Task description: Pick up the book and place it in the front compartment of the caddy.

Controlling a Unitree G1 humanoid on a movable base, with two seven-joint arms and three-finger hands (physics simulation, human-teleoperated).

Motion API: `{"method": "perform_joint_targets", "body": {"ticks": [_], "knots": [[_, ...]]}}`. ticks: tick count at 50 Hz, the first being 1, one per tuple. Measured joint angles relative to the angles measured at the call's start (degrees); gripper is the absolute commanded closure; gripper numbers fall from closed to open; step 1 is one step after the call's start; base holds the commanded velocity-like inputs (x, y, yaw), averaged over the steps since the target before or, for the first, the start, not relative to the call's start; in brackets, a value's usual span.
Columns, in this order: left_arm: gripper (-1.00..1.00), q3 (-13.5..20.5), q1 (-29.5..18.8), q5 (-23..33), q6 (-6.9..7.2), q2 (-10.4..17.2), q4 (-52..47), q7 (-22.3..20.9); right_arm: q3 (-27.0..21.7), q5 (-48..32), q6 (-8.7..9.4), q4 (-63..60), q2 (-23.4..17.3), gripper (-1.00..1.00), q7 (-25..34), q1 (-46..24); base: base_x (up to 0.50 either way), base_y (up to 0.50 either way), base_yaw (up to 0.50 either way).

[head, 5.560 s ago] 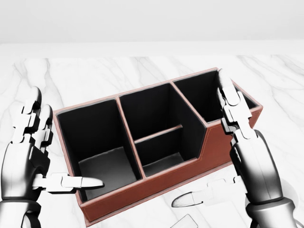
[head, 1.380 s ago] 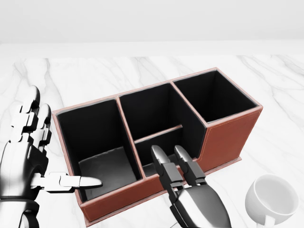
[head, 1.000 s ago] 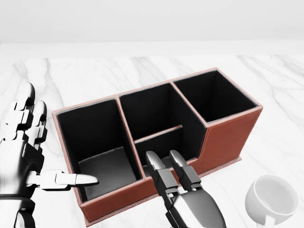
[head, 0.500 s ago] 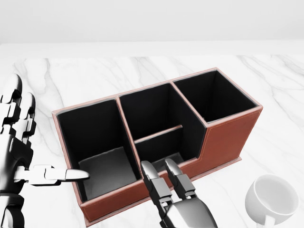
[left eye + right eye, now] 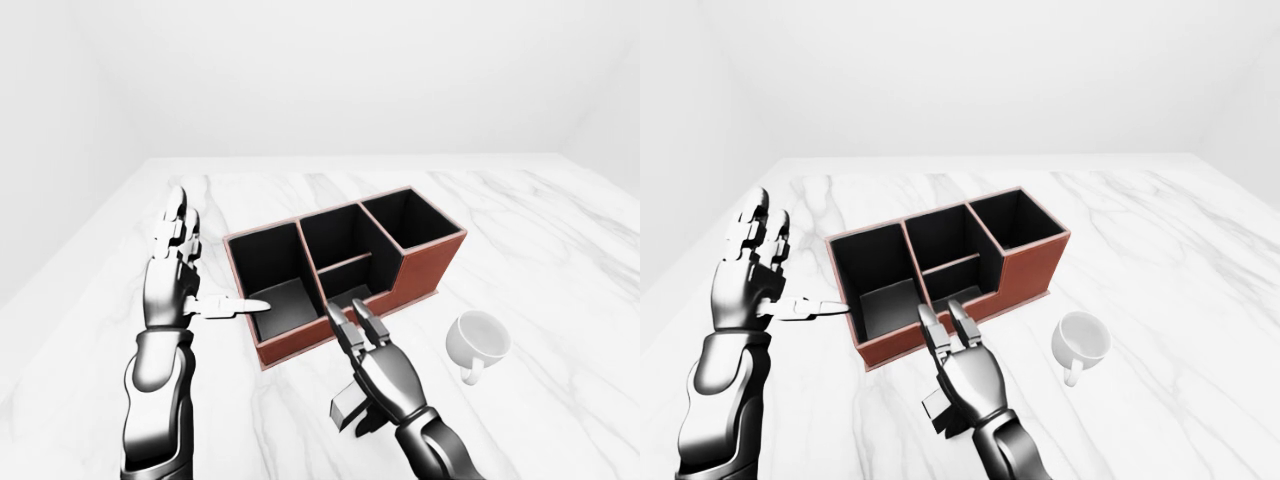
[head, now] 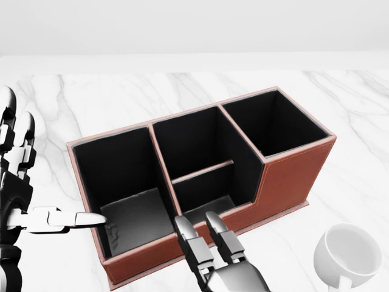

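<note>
The caddy is red-brown leather with a black lining, split into several compartments, and stands slantwise on the white marble table. The grey book shows only in the eye views, as a tilted slab under my right palm near the bottom of the view. My right hand has its fingers stretched straight toward the caddy's near wall; its thumb is hidden. Whether it touches the book I cannot tell. My left hand is open to the left of the caddy, its thumb pointing at the leftmost compartment.
A white mug lies on the table at the bottom right of the head view, right of my right hand. The table's left edge runs beside my left arm. A plain white wall rises behind the table.
My right hand, earlier upright at the caddy's right end, came to the middle and slid down toward the bottom of the head view. My left hand drifted left. The caddy and mug stayed put.
</note>
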Motion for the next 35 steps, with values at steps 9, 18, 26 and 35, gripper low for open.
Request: {"method": "perform_joint_targets", "body": {"ticks": [9, 18, 26, 35], "knots": [[-1.00, 0.2, -0.1, -0.1, 0.00, 0.1, 0.0, 0.0, 0.0, -0.9, 0.00, 4.8, 0.3, -1.00, -3.0, -1.0, 0.00, 0.00, 0.00], [-1.00, 0.3, -0.2, -0.1, 0.00, 0.2, -0.2, -0.1, 0.1, -1.9, 0.00, 8.8, 0.6, -1.00, -5.6, -1.5, 0.00, 0.00, 0.00], [-1.00, 0.3, -0.2, 0.0, 0.00, 0.2, -0.3, -0.1, 0.2, -2.3, 0.00, 11.4, 1.1, 1.00, -7.5, -2.4, 0.00, 0.00, 0.00], [-1.00, 0.2, -0.2, 0.0, 0.00, 0.2, -0.2, -0.1, -0.1, -2.3, 0.00, 11.9, 1.4, 1.00, -7.6, -3.5, 0.00, 0.00, 0.00]]}}
